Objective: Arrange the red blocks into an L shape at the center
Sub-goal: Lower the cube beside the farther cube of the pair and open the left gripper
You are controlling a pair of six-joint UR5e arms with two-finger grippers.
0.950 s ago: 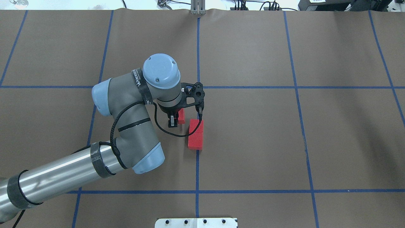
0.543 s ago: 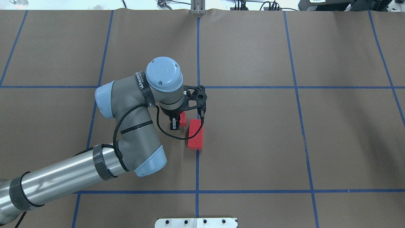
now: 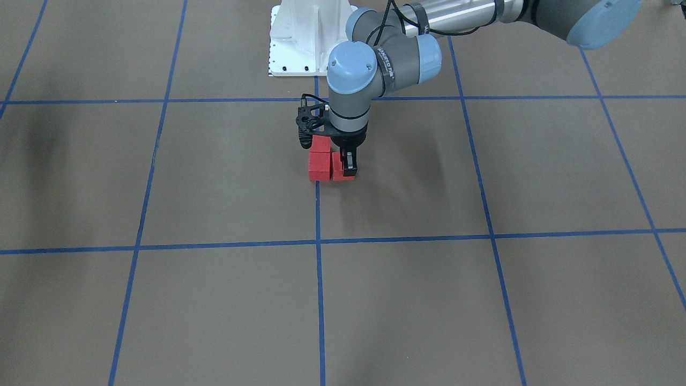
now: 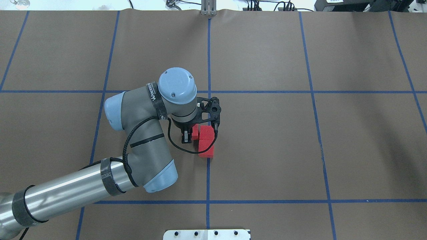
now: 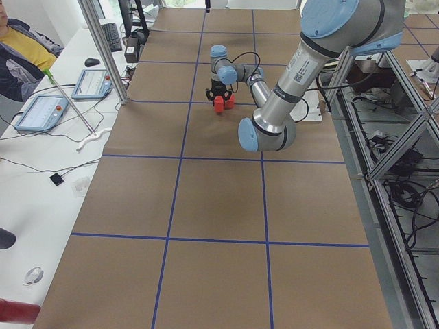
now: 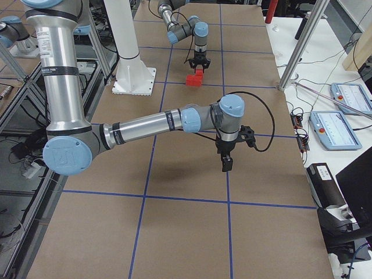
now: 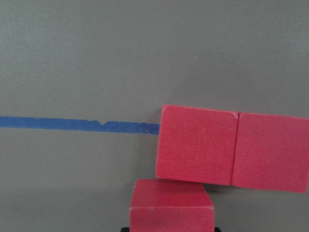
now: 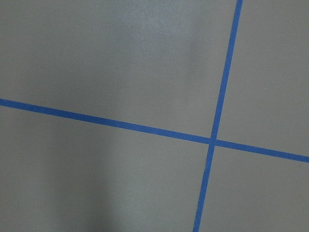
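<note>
My left gripper (image 4: 190, 133) pinches one block (image 7: 171, 205), partly cut off in the wrist view, touching the pair (image 7: 227, 151); the right gripper (image 6: 225, 164) is empty, I cannot tell how its jaws are set

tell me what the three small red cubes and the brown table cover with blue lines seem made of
Small red cubes: matte, even colour, no gloss or grain; perhaps foam or painted wood, unclear which. Brown table cover: looks like matte paper, far edge rippled. Blue lines: probably tape, one shows a nick.
</note>
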